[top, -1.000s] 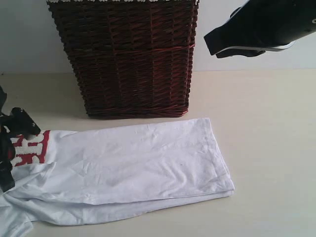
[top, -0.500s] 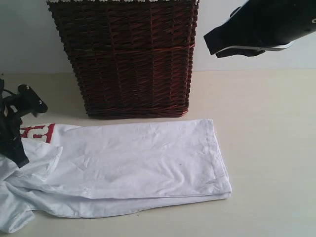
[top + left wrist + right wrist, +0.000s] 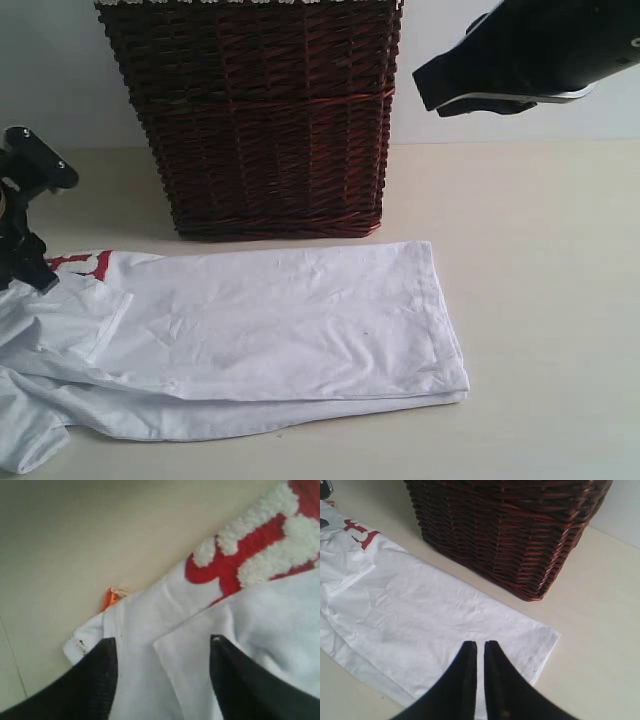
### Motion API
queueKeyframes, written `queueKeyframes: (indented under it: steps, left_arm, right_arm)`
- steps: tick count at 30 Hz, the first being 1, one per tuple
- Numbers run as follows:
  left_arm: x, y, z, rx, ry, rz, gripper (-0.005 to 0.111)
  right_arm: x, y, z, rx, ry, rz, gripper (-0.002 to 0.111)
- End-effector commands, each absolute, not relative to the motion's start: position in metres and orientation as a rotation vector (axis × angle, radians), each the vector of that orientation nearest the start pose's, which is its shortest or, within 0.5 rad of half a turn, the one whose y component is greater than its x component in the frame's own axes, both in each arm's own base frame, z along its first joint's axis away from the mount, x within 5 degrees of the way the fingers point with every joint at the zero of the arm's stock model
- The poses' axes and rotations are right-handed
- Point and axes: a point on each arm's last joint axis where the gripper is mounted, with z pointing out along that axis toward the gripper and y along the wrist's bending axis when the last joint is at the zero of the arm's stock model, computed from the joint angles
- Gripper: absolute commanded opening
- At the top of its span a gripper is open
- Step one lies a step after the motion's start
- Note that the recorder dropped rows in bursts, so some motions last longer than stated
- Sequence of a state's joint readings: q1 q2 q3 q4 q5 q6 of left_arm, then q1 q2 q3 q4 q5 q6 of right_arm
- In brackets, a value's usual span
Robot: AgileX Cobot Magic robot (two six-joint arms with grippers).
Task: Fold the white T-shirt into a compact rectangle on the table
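Note:
The white T-shirt lies folded into a long band on the table, with its hem end to the right. Its red lettering peeks out at the left end. My left gripper hovers over that end, open. In the left wrist view its fingers stand wide apart above a folded sleeve, the fuzzy lettering and the orange neck tag, gripping nothing. My right gripper is shut and empty, high above the hem end; its dark arm shows at the top right.
A tall dark brown wicker basket stands just behind the shirt, close to its back edge. Bare table stretches to the right of the hem and in front of the shirt.
The shirt's left end has shifted toward the back and the lettering is now mostly covered. My left gripper has opened and risen off the cloth. The right arm has not moved.

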State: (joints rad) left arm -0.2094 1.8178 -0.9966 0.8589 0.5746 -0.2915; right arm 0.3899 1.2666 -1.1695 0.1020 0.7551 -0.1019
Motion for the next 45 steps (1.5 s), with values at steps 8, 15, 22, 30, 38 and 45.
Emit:
queueKeyframes:
  steps: [8, 15, 22, 30, 38, 45]
  left_arm:
    - [0.315, -0.05, 0.212, 0.535, 2.65, 0.254, 0.055]
    - [0.254, -0.077, 0.213, 0.879, 2.814, 0.026, 0.055]
    - [0.207, -0.09, 0.178, 1.094, 2.942, 0.258, 0.055]
    - [0.196, -0.097, 0.143, 1.144, 2.853, 0.25, 0.056]
    - [0.21, -0.089, 0.125, 1.093, 2.841, 0.484, 0.065]
    - [0.207, -0.089, 0.116, 1.105, 2.908, 0.484, 0.032]
  right_arm:
    - [0.246, 0.106, 0.365, -0.51, 2.266, 0.264, 0.008]
    - [0.246, 0.106, 0.365, -0.51, 2.266, 0.264, 0.008]
    - [0.245, 0.106, 0.365, -0.519, 2.271, 0.26, 0.008]
    - [0.245, 0.106, 0.365, -0.519, 2.271, 0.26, 0.008]
    - [0.245, 0.106, 0.365, -0.519, 2.271, 0.26, 0.008]
    - [0.245, 0.106, 0.365, -0.519, 2.271, 0.26, 0.008]
